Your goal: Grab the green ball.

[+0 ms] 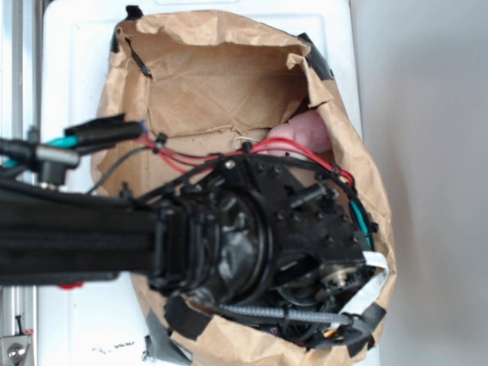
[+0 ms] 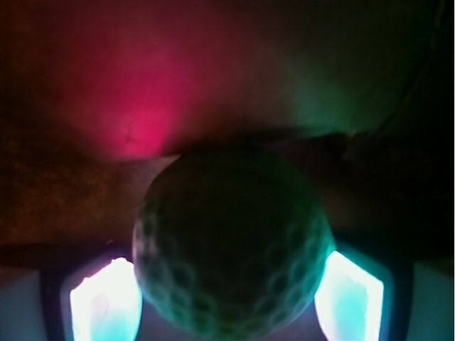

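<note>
Across the white tabletop (image 1: 69, 46) from my exterior view, the biggest thing is the brown paper bag (image 1: 221, 76), mouth up and taped at the rim with black tape, and my arm (image 1: 76, 236) reaches in from the left and fills most of the opening. Behind the wrist I see a bit of the pink plush bunny (image 1: 309, 130) against the bag's far wall. From outside the gripper itself is buried under the wrist and cabling, so I go by the wrist view: the green ball (image 2: 233, 245) sits right between the two fingers (image 2: 105, 302), one glowing pad on each side, close against its flanks. Whether they already squeeze it I cannot tell; the gap is about ball width.

My judgement is that the step in hand is the closing. I would keep the ball centred between the pads, shut slowly so it does not squirt out forward, and lift straight up clear of the bag walls.

Being round and dimpled, the ball has no long axis and no facing, so any approach angle serves
</note>
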{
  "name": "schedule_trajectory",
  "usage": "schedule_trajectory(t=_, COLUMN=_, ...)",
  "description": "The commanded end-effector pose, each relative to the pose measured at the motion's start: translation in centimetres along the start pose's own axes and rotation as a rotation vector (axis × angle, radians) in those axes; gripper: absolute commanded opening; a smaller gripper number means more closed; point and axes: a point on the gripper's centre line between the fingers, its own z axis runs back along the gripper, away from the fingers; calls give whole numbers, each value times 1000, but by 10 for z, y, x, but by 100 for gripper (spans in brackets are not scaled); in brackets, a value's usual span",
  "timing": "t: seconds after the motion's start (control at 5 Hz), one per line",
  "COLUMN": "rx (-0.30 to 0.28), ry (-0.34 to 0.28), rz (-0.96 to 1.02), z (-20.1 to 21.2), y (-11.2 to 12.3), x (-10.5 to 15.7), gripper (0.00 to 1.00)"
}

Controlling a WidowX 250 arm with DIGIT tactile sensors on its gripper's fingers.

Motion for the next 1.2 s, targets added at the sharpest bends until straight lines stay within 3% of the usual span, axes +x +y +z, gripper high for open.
schedule_trajectory(t=0.0, rx=14, ry=-65, rz=-12, z=16, y=5, x=31, gripper=100)
schedule_trajectory(t=0.4, rx=-28, ry=-78, rz=-13, z=15, y=4, x=33, gripper=100)
schedule_trajectory(t=0.6, rx=-6, ry=-76, rz=-12, z=14, y=3, x=33, gripper=0)
schedule_trajectory(t=1.0, rx=-6, ry=-37, rz=9, z=12, y=6, x=27, gripper=0)
